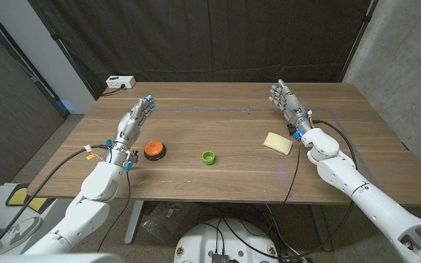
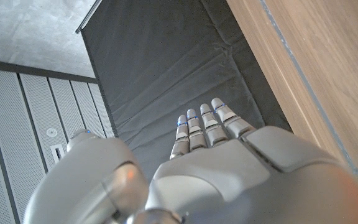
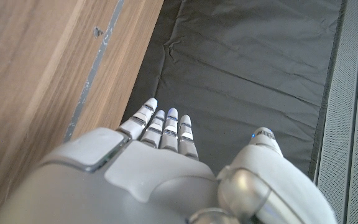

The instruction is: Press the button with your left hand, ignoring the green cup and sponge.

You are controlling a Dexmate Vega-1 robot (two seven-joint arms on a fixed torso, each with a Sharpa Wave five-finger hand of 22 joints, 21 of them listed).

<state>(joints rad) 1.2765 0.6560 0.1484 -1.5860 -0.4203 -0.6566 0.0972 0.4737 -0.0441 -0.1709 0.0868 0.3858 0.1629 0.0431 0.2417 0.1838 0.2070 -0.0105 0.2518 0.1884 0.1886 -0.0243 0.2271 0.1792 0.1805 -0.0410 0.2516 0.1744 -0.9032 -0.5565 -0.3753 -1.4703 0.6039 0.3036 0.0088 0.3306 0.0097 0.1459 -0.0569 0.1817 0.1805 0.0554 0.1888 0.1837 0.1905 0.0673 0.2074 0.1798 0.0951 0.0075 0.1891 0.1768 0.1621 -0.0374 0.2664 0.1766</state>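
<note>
Left robot hand (image 1: 139, 115) open over the bench (image 1: 225, 109), holding nothing, button not touched.
Fingers straight and together, reaching away from the robot; orange button (image 1: 155, 150) on black base lies nearer the robot, just beside its wrist. Green cup (image 1: 208, 157) mid-bench, yellow sponge (image 1: 278, 142) toward the right. Right robot hand (image 1: 284, 98) open too, raised past the sponge.

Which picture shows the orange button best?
The head view. There the button sits in plain sight on the table, close beside the left hand. The two wrist views look along the hands at bare wood and the dark curtain, not at the button.
</note>
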